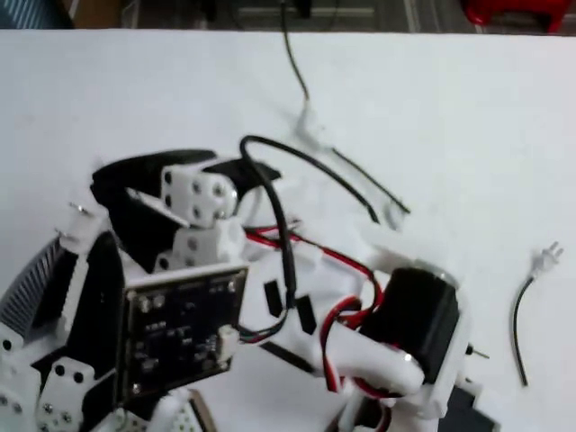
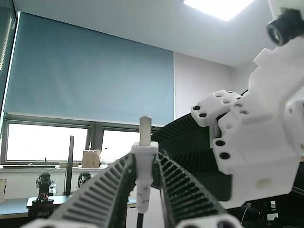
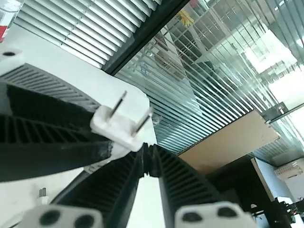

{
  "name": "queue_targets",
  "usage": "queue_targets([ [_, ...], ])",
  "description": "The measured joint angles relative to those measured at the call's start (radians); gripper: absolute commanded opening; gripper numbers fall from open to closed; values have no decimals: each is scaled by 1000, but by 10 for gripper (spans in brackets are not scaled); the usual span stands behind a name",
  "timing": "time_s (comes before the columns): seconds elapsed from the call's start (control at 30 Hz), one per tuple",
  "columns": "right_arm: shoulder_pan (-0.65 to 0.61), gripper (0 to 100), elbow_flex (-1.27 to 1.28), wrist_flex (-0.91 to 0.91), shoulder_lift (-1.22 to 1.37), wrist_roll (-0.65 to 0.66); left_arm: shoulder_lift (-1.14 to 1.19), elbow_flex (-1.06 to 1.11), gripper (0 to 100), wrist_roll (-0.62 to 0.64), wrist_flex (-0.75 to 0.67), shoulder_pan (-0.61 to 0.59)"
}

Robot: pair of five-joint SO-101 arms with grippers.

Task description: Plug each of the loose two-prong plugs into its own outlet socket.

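A white plug [image 2: 144, 151] stood clamped between the ribbed fingertips of the left claw [image 2: 144, 160]. Its prongs pointed out past the tips, and its black cord [image 2: 139, 221] ran back down between the fingers. That claw was narrow, closed on the plug's body. Just beside it loomed the white body of the other arm [image 2: 256, 137], crowding one side.

From the right wrist, what looked like the same plug sat at the tip of ribbed fingers coming in from the side, both prongs bare. The right claw [image 3: 148, 155] had its own fingers drawn together, tips touching, just beside the plug's body. Whether they pinched any part of it could not be told.

Well apart from both claws, a loose plug [image 1: 546, 259] lay on the white table [image 1: 468, 108] with a short black lead [image 1: 519, 324] curling from it. Another black cable [image 1: 292, 54] with a white fitting lay farther off. Over the middle of the table the arms' bodies, a circuit board [image 1: 184, 328] and red wires [image 1: 337, 315] were bunched together.
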Motion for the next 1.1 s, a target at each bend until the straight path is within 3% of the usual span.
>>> queue_targets([
  [0.57,-18,19,2,2,0,64,0,15,24,0,6,0],
  [0.87,66,19,3,-6,49,138,0,20,24,-9,40,0],
  [1.1,66,19,3,-43,52,138,0,20,131,-9,48,0],
])
